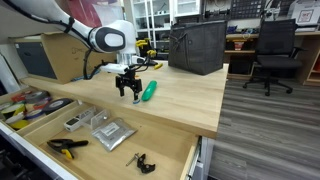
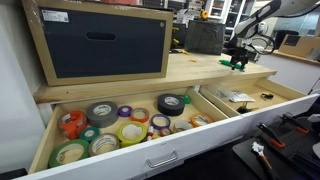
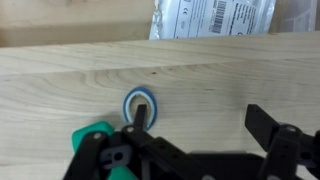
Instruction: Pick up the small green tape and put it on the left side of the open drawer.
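Pincer [image 3: 203, 125]: qty 1, released, jaws spread wide, nothing between them. In an exterior view the pincer [image 1: 128, 96] hangs low over the surface [image 1: 190, 95].

Counts:
- small green tape [image 3: 140, 103]: x1
- teal oblong [image 1: 148, 91]: x1, at 3 o'clock of the pincer
- black bag [image 1: 197, 47]: x1, at the back of the surface
- open drawer [image 1: 170, 140]: holds yellow-handled pliers [image 1: 67, 146] x1, grey flat pack x1, small black tool [image 1: 143, 161] x1

View differences:
- The wrist view and one ext. view show the tape. In the other ext. view it is too small or hidden under the pincer.
- All views show the clear printed packet [image 3: 210, 18], x1.
- An exterior view looks into a drawer compartment of tape rolls [image 2: 132, 131], approx. a dozen, exact count not readable. It also shows a dark-fronted wooden box [image 2: 100, 40], x1, on the surface.

Tape condition: tiny ring, whitish w/ a bluish-green edge, lying flat on the bare wood, hole up. It is on the surface, not in the drawer. One fingertip [image 3: 143, 118] overlaps its 6 o'clock edge in view; contact cannot be told. The teal oblong [image 3: 95, 135] is near, at 7 o'clock of the tape. The packet is well apart, at 1 o'clock.
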### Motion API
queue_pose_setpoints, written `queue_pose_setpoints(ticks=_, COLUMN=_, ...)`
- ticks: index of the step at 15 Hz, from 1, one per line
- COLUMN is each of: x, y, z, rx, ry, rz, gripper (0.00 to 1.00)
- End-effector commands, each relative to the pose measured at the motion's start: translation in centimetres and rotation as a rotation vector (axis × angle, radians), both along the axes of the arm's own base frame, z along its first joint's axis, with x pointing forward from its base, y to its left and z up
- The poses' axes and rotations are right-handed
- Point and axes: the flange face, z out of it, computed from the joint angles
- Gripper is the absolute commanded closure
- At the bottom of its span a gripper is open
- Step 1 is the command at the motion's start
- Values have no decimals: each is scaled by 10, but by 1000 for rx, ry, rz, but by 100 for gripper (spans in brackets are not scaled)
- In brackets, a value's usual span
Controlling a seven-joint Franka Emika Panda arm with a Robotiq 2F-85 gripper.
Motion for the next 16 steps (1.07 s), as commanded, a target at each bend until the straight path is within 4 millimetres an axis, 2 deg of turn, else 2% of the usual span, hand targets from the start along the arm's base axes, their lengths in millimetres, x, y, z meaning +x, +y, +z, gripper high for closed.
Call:
queue_pose_setpoints(ticks=1, x=-10, y=4, z=6, rx=10, ry=0, rz=23, gripper=0)
queue_pose_setpoints(ticks=8, x=-14, y=3, z=5, rx=16, ry=5, rz=49, gripper=0)
queue_pose_setpoints(ticks=13, x=-14, y=3, z=-4, rx=-2, ry=-2, rz=81, gripper=0)
queue_pose_setpoints(ticks=14, x=-15, y=3, z=-5, rx=-3, ry=-6, rz=88, gripper=25)
queue_pose_setpoints(ticks=15, x=-14, y=3, z=-4, rx=-7, ry=-14, rz=96, gripper=26)
queue_pose_setpoints(ticks=16, x=-14, y=4, z=-2, rx=-8, ry=-21, rz=102, gripper=33)
